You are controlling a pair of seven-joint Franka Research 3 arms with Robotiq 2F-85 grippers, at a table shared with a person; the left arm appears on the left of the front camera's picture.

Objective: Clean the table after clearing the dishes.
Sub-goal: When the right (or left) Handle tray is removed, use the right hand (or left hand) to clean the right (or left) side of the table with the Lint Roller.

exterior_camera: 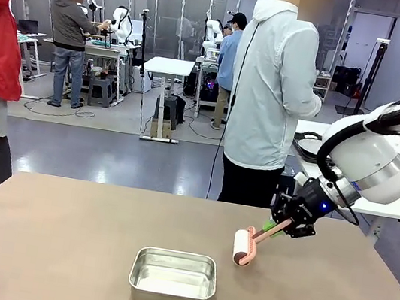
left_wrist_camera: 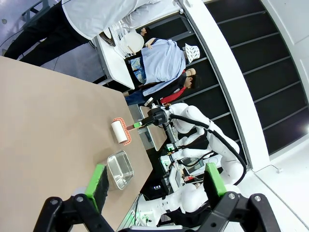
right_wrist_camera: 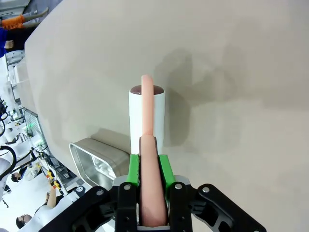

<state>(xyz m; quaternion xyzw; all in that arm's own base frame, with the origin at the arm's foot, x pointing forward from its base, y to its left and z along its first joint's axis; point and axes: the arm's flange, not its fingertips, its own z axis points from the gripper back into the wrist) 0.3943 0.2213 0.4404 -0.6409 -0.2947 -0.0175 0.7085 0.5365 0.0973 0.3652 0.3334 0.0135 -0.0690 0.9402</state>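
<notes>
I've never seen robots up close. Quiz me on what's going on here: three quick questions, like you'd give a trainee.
1. True or false: the right arm's jaws are shut on the pink handle of the lint roller.
2. Which other thing sits on the table? A: a plate. B: a metal pan. C: a cup.
3. Fill in: the left arm's jaws stand ___, holding nothing.
Key: 1 true; 2 B; 3 open.

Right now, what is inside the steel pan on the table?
The steel pan looks empty; the front view shows its bare, shiny bottom. In the right wrist view the right gripper, holding the lint roller, hides part of it.
</notes>
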